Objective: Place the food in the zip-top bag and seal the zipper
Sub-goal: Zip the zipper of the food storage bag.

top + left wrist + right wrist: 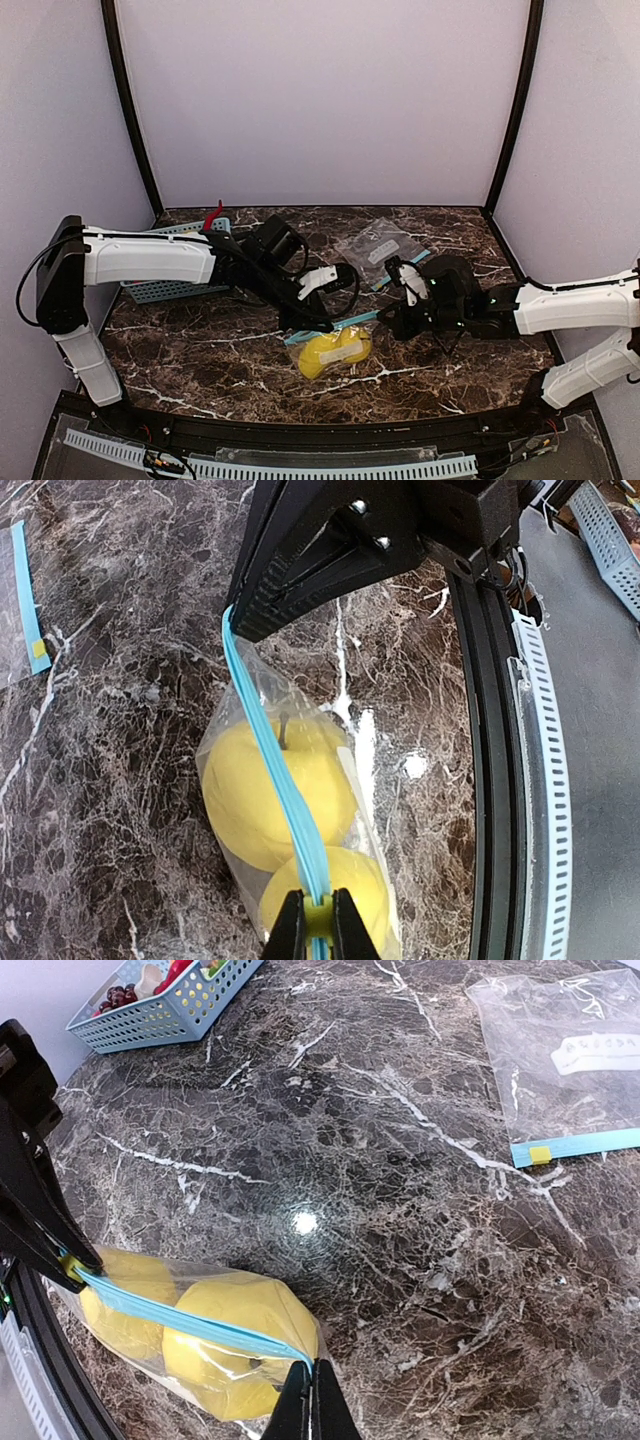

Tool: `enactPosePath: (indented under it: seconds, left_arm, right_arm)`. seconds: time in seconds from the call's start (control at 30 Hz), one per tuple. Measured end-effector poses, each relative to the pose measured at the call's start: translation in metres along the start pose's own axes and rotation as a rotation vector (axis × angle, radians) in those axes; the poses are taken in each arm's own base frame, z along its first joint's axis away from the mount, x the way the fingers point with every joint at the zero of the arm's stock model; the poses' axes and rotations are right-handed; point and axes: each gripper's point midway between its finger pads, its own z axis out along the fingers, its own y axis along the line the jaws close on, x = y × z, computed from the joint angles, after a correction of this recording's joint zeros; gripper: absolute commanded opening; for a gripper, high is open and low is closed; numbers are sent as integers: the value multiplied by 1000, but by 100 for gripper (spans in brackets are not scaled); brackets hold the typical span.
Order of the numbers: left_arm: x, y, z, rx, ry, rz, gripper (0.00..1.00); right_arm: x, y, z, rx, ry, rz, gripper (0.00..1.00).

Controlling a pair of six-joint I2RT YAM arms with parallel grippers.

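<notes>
From above, the small clear plastic zip-top bag (352,345) lies on the dark marble surface (200,350) near its front middle, with the two bright yellow apples (318,358) inside it. The left hand (322,326) and the right hand (388,318) meet the narrow teal zipper strip (362,320) on the bag's far edge, one toward each end. A second clear bag (385,245) lies flat behind them, and a light blue slotted plastic basket (165,290) sits at the left behind the left arm.

In the left wrist view, the left hand (320,930) is closed on the zipper strip (285,780), pinching a small yellow slider tab (320,915). The strip runs straight up to the right hand (240,620), which is clamped on its other end. Both apples (275,790) sit under the strip, inside the bag (225,730).

In the right wrist view, the right hand (310,1400) is squeezed tight on the strip's (180,1315) near end. The left hand (60,1250) holds the far end. The apples (240,1310) fill the bag, which rests on the surface (400,1260). The second bag (560,1050) lies at upper right and the basket (170,1010) at upper left.
</notes>
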Motion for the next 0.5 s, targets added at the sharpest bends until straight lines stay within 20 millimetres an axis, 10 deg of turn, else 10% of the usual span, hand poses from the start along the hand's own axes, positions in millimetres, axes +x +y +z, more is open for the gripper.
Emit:
enactPosePath:
  seconds: [0.5]
  left_arm:
    - [4, 1, -5, -30, 3, 4, 1]
  right_arm:
    - [-1, -14, -1, 39, 9, 47, 0]
